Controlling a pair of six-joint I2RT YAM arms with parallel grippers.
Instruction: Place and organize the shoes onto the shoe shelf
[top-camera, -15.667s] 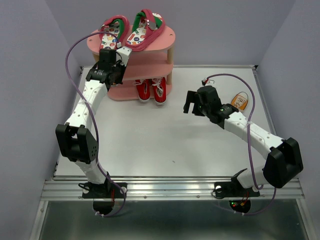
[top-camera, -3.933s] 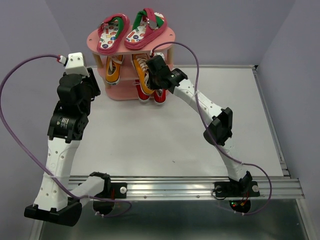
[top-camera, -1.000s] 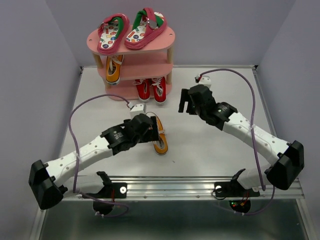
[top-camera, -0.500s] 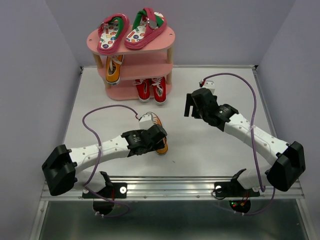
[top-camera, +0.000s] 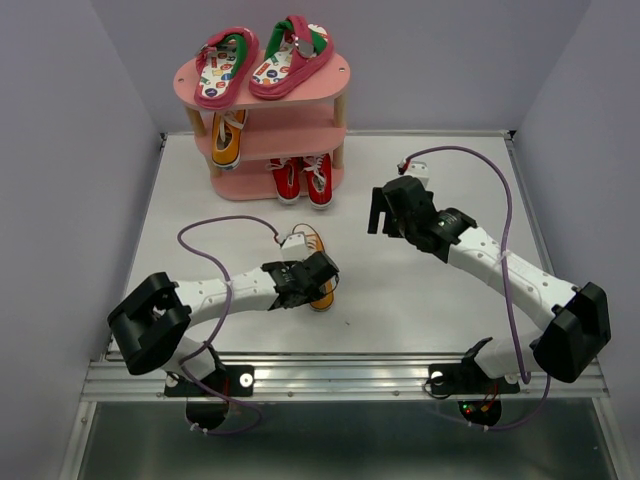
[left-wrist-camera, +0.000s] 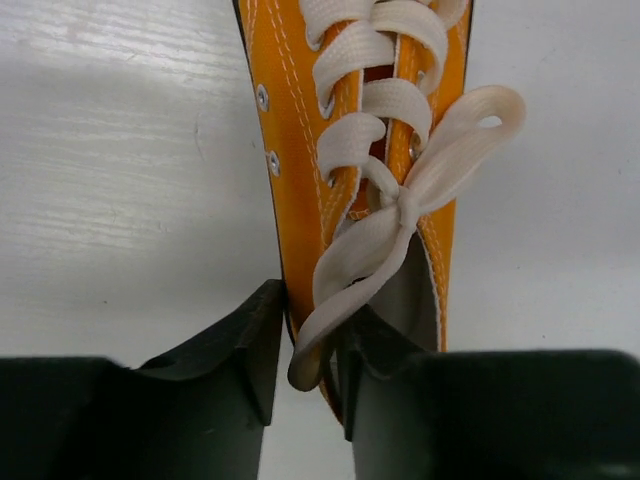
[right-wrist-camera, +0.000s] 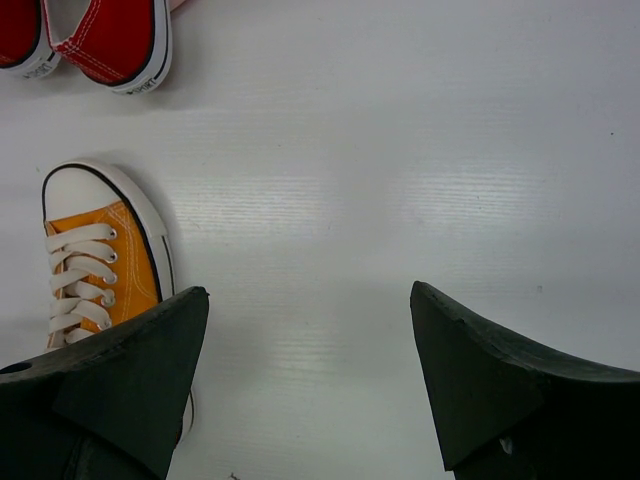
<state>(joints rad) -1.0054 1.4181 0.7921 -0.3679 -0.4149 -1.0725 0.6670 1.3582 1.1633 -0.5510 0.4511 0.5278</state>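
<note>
The left pincer (left-wrist-camera: 312, 325) grips the orange sneaker (left-wrist-camera: 300, 150) by its side wall; it lies on the worktop (left-wrist-camera: 110, 160). The right pincer (right-wrist-camera: 308, 305) hangs open.

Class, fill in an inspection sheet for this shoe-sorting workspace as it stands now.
Surface: white table, one shoe on it.
Job's things: pink three-tier shelf holds pink flip-flops on top, one orange sneaker in middle, red sneakers at bottom; second orange sneaker on table.
Clutter: nothing seen.
Grippers: left gripper pinches second orange sneaker's side wall; right gripper open above table.
Cables: purple cables loop off both arms.
Surroundings: plain lilac walls.
</note>
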